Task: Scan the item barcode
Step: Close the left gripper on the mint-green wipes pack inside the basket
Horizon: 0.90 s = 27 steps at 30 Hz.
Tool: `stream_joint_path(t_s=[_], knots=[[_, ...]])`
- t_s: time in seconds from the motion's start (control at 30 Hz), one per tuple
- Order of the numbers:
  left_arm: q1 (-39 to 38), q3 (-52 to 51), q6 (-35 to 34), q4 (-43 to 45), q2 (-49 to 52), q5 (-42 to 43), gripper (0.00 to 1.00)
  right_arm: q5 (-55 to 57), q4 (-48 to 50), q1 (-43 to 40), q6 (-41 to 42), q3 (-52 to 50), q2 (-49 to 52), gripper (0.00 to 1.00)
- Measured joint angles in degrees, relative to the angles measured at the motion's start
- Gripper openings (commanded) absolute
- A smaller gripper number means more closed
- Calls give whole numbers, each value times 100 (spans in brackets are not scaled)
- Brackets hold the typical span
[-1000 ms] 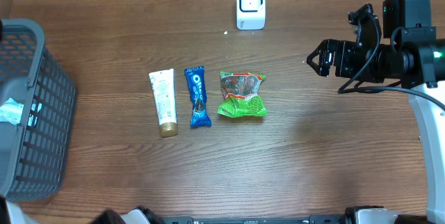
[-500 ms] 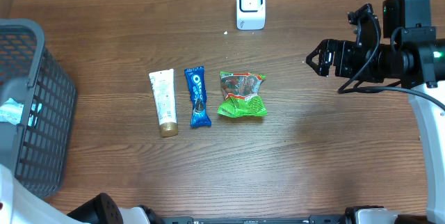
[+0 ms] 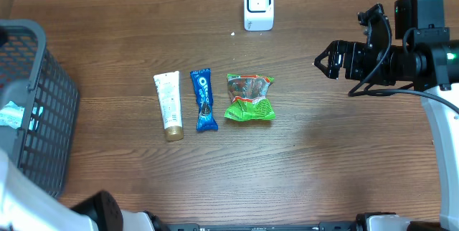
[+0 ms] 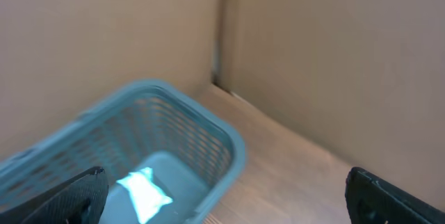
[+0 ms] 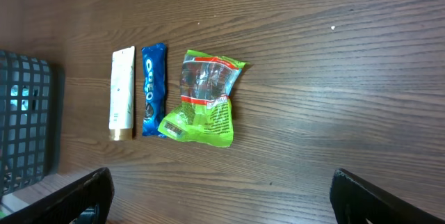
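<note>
Plainly legible — OREO in white on the blue packet (image 3: 204, 100).

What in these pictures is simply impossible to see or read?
Barcodes: none readable on the white gold-capped tube, blue Oreo packet or green snack bag; print too small overhead and in right wrist view.
Pale wrapper in the grey mesh basket: blurred in left wrist view, cut off by overhead's left edge.
White scanner: window detail too small overhead.

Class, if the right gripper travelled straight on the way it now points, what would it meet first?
The right gripper would likely meet the green bag first, or the table just short of it; depth is unclear.
</note>
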Motion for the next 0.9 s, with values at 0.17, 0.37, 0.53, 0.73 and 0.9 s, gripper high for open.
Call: stream_joint_path(t_s=[0.17, 0.37, 0.53, 0.73, 0.9], knots=[[0, -63, 201, -264, 789, 540, 89, -7, 2, 0, -2, 0, 0, 100], [-15, -118, -1217, -988, 1646, -374, 91, -39, -2, 0, -2, 0, 0, 100], [-13, -125, -1985, -1071, 2098, -1005, 93, -42, -11, 0, -2, 0, 0, 100], [212, -129, -2559, -1069, 2389, -1106, 95, -39, -66, 0, 0, 0, 0, 100], [852, -129, -2715, -1067, 2509, -903, 93, -42, -85, 0, -4, 0, 0, 100]])
